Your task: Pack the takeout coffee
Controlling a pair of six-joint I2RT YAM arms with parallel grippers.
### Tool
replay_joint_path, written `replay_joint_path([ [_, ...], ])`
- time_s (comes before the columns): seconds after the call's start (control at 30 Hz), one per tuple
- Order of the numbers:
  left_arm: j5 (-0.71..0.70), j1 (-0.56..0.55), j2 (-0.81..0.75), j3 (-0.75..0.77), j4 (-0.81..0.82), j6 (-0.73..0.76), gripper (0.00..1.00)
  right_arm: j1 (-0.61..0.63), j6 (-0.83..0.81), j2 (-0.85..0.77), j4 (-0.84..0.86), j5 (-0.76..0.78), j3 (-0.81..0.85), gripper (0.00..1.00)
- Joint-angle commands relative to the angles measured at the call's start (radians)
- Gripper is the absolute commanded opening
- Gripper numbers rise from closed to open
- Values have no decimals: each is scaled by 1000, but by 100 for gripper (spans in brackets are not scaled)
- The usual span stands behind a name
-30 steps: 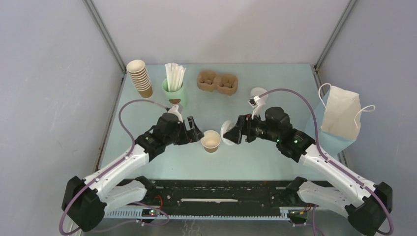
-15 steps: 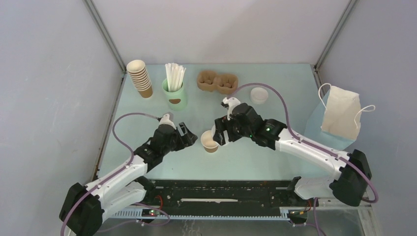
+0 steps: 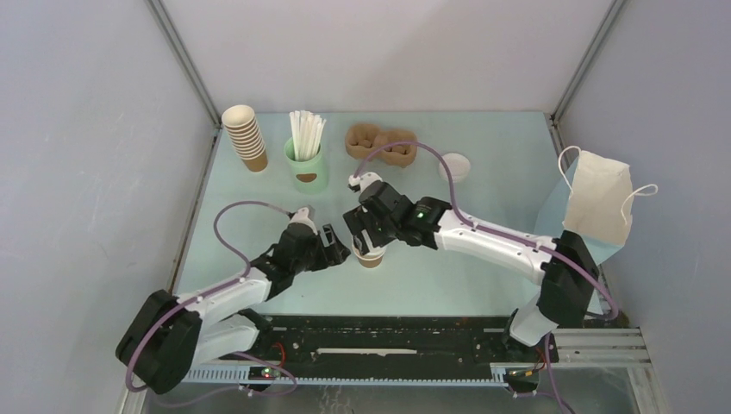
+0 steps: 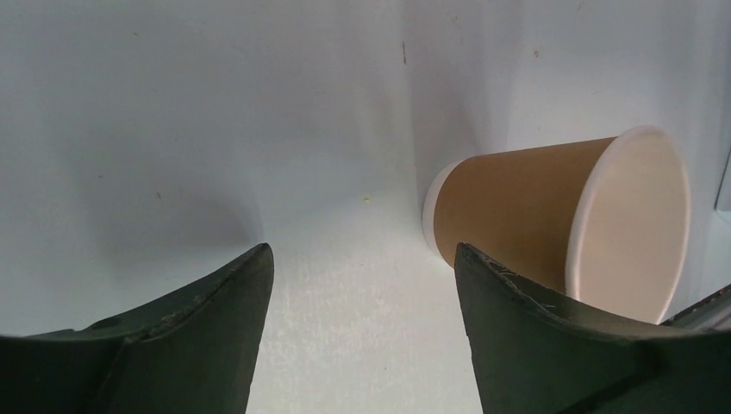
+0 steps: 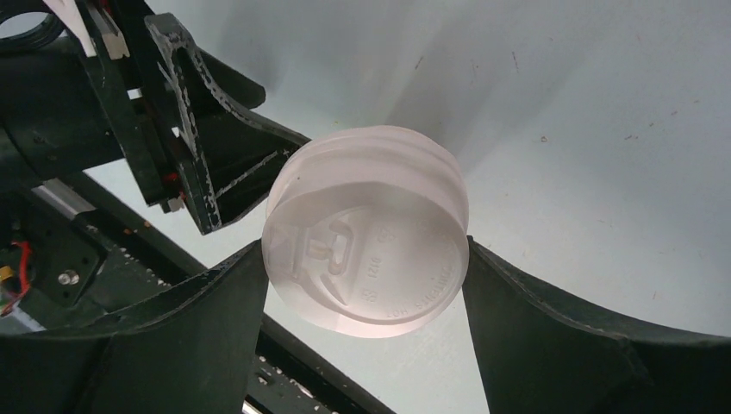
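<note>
The takeout coffee's brown paper cup (image 3: 371,258) stands lidless at the table's middle, mostly hidden under my right gripper (image 3: 368,235). In the left wrist view the cup (image 4: 517,207) shows its open white-rimmed mouth. It lies just beyond my right-hand finger, outside the jaws. My left gripper (image 4: 362,259) is open with only bare table between its fingers, and it sits close to the cup's left (image 3: 334,247). My right gripper (image 5: 364,259) is shut on the round white lid (image 5: 371,241), gripping its rim on both sides and holding it over the cup.
A stack of lidless brown cups (image 3: 245,136) and a mint-green cup of white straws (image 3: 306,162) stand at the back left. The pulp carrier (image 3: 382,144) is behind centre, with a spare white lid (image 3: 454,166) to its right. A paper bag (image 3: 599,203) stands at the right edge.
My right arm swung left with the lid, from beside the cup to over it. My left gripper narrowed slightly and shifted a little nearer the cup.
</note>
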Motion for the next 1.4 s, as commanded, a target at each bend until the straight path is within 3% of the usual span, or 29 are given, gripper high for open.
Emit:
replay_joint_path([
  [0.0, 47, 4, 51, 3, 89, 45, 81, 24, -20, 59, -67, 73, 77, 85],
  [0.27, -4, 4, 14, -36, 108, 26, 82, 38, -26, 146, -198, 109, 195, 86],
  [0.93, -18, 5, -59, -84, 135, 18, 82, -2, -19, 213, -173, -7, 212, 89],
  [1.37, -13, 5, -52, -83, 141, 20, 82, -21, -15, 217, -188, 8, 212, 91],
])
